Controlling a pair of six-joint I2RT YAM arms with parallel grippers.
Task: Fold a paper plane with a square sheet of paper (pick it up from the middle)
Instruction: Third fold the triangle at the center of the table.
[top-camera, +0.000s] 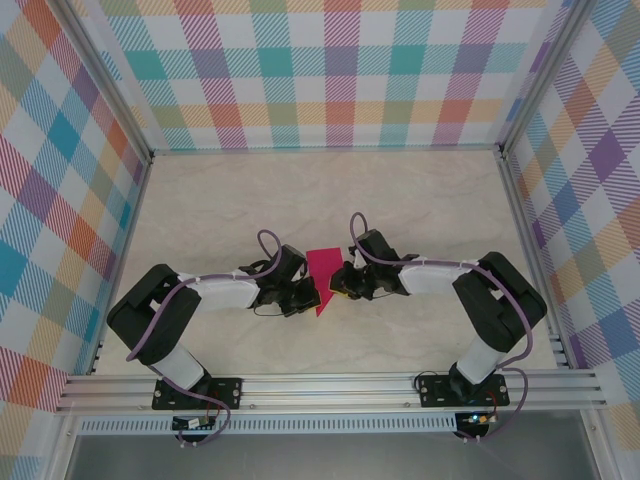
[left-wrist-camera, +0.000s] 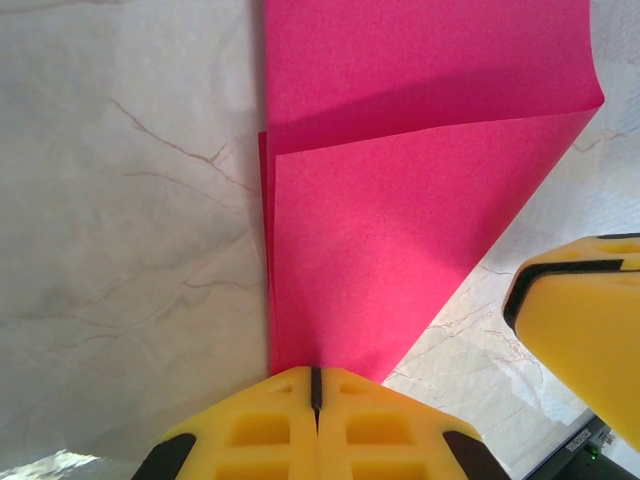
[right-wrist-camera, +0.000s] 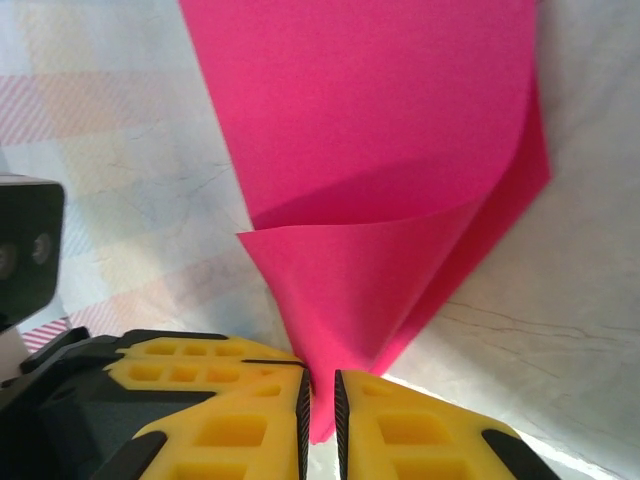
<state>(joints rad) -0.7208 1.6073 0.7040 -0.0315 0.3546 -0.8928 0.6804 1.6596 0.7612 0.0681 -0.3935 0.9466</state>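
Left hand (left-wrist-camera: 315, 378): the two yellow fingers are pressed together, with only a thin seam between them. A narrow corner of the square sheet of paper (left-wrist-camera: 400, 250) is nipped at their tips.

Right hand (right-wrist-camera: 320, 385): the fingers are nearly closed. Through the slim gap between them is seen the pointed near end of the same magenta-pink sheet. The sheet is thus gripped by the left hand only.

Just ahead of the left hand's tips, the sheet widens away from the hand. A straight edge runs up its left side, and a doubled layer is noted along that edge. Farther out, an upper layer is turned over the lower one and a shadow is cast beneath the turn. A yellow finger of the right hand is seen close by, to the right of the left hand.

Ahead of the right hand, the sheet is curled over in a soft roll on the right side, not pressed flat. A black housing of the other arm is noted at the left.

From above, the sheet is seen between the two hands near mid-bench, as a narrow pink shape pointing toward the arm bases. Beyond it lies the pale marbled bench (top-camera: 250, 200), enclosed by checked walls (top-camera: 340, 70).
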